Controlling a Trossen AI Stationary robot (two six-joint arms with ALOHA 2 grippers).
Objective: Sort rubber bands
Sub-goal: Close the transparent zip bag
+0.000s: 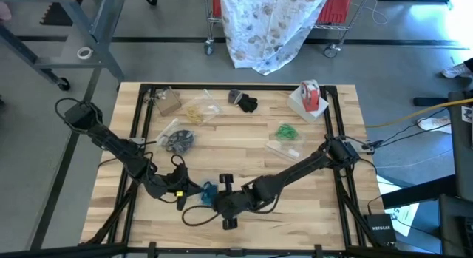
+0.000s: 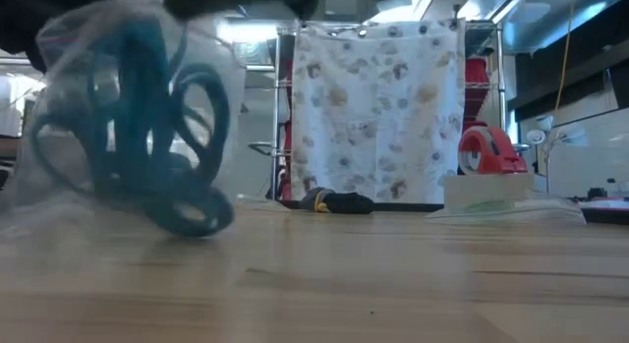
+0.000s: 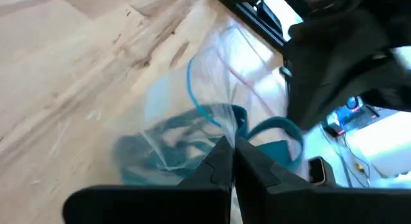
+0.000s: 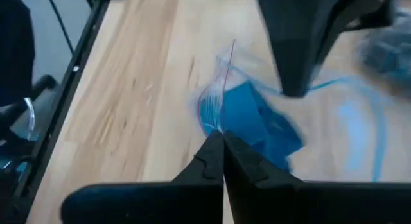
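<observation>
Wooden worktop (image 1: 244,151), near its front edge: left gripper (image 3: 232,161) and right gripper (image 4: 223,153) both clenched on the clear bag (image 3: 192,121) of teal rubber bands (image 2: 147,137), likely mid-bagging; next needs its mouth pulled apart.

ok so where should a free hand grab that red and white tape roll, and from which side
Best guess: take the tape roll across its flat faces, coming down from above. In the low view it stands on edge on a white holder, so its upper arc is bare and nothing crowds it. Both hands are busy at the front with the bag of teal bands.
</observation>
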